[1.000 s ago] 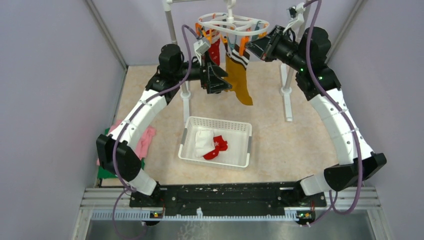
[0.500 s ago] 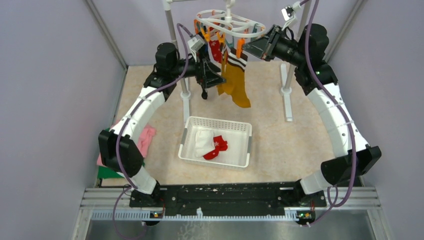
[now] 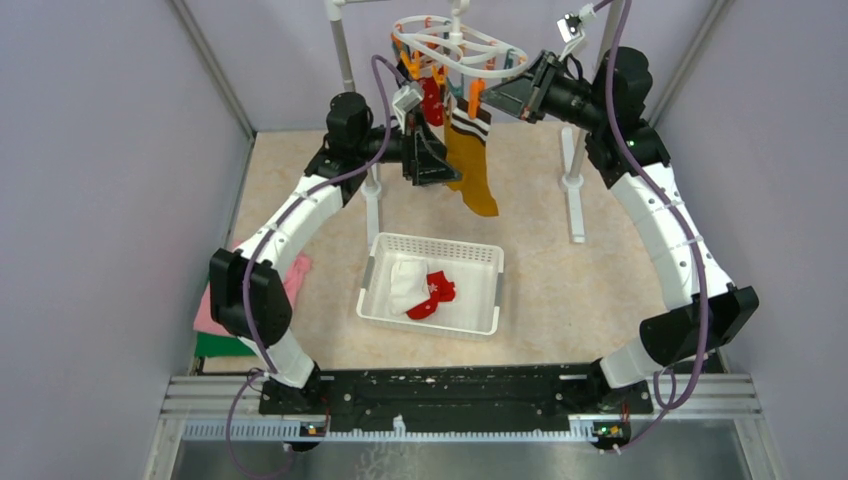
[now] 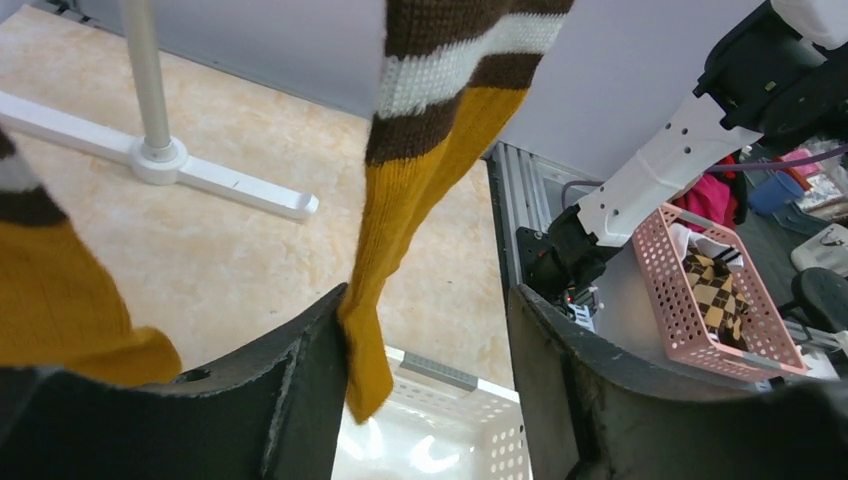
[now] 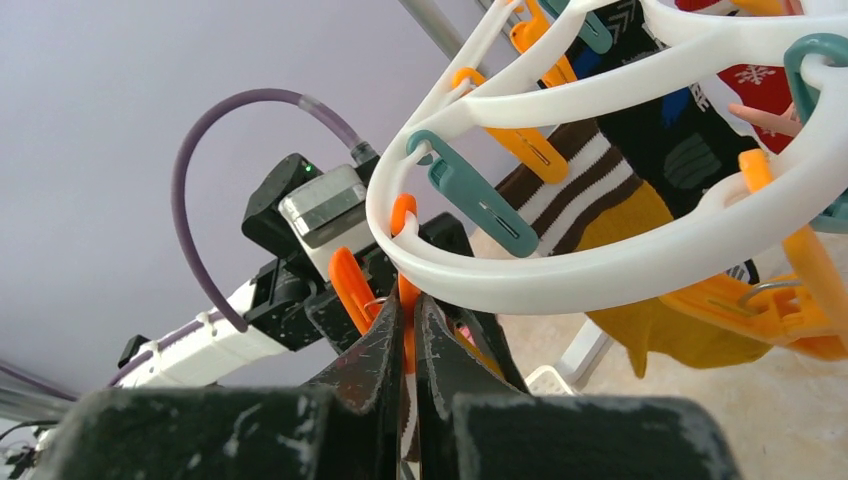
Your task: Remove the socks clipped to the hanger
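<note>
The hanger (image 5: 600,268) is a white plastic oval ring with curved spokes. It hangs tilted, high over the far edge of the worktop (image 3: 590,290), and its rim is lined with orange and teal clips.

4 socks hang from it. 2 are long and mustard with brown and white striped cuffs: the mustard sock (image 4: 400,230) and the second mustard sock (image 4: 60,310) beside it. Behind them are a black sock with white markings (image 5: 680,140) and a red snowflake sock (image 5: 752,75).

The left gripper (image 4: 425,300) is released, with its fingers spread. The toe of the mustard sock dangles in the gap and brushes the inner face of the finger on the left of the wrist view, but nothing clamps it.

The right gripper (image 5: 410,305) is clenched on an orange clip (image 5: 402,215) at the end of the ring. The clip's strip is pinched between the 2 pads.

A white mesh basket (image 3: 480,255) sits near the middle of the worktop. It holds 2 socks that touch each other: a white sock (image 3: 404,283) and a red sock with a white pattern (image 3: 434,292).

A pink and green folded cloth (image 3: 212,318) lies at the left edge. A white rack pole (image 3: 372,195) stands just beside the left arm.
</note>
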`<state>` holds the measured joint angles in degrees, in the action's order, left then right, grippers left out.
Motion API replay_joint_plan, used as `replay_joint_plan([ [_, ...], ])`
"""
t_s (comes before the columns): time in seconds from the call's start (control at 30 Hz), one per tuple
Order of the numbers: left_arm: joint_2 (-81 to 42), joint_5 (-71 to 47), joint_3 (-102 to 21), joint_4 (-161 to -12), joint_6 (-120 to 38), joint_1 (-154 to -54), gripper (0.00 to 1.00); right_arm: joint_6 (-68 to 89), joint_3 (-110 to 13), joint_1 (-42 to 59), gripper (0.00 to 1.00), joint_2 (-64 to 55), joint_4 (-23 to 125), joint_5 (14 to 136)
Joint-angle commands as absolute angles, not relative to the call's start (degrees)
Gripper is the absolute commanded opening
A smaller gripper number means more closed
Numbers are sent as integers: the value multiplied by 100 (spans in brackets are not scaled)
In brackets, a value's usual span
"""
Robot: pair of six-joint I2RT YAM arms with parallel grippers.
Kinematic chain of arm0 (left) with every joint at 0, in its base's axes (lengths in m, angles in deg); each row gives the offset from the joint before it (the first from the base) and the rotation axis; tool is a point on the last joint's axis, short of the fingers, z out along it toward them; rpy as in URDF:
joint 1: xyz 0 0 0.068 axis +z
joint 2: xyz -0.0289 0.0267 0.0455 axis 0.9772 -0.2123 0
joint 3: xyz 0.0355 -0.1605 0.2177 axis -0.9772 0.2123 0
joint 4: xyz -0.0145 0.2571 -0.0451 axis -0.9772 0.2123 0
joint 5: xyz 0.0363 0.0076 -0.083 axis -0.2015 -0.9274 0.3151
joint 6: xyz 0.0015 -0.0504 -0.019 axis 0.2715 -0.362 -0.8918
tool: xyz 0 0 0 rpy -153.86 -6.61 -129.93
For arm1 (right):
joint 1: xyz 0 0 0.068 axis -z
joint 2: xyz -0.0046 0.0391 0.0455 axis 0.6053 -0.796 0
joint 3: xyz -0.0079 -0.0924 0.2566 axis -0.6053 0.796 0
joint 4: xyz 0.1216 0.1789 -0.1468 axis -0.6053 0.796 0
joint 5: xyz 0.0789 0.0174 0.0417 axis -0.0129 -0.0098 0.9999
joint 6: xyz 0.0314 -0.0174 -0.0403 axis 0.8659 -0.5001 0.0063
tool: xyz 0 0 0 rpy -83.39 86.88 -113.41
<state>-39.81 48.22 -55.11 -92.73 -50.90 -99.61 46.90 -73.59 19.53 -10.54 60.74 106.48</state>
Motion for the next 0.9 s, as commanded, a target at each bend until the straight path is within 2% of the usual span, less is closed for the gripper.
replay_joint_plan([
  [0.0,-4001,5022,-5462,-9768,-5229,-10033,53,4793,-7660,1978,1,-1102,5723,10762],
  [0.03,-3974,4943,-5450,-9729,-5189,-10033,40,4786,-7667,1976,5,-1102,5722,10763],
  [0.1,-3917,4754,-5408,-9626,-5130,-10033,23,4761,-7669,1976,14,-1095,5737,10748],
  [0.27,-3808,4410,-5299,-9725,-5217,-10033,8,4571,-7613,1976,44,-992,5814,10618],
  [0.4,-3782,4346,-5306,-9715,-5195,-10033,4,4517,-7456,1981,63,-855,5691,10618],
  [0.6,-3672,4143,-5220,-9660,-5066,-10092,2,4260,-7472,1940,77,-878,5841,10610],
  [0.73,-3634,4065,-5181,-9630,-5067,-10204,1,3541,-7772,1587,82,-895,6431,10241],
  [0.87,-3627,4008,-5170,-9584,-5074,-10314,0,2749,-8052,1216,82,-933,6950,9640],
])
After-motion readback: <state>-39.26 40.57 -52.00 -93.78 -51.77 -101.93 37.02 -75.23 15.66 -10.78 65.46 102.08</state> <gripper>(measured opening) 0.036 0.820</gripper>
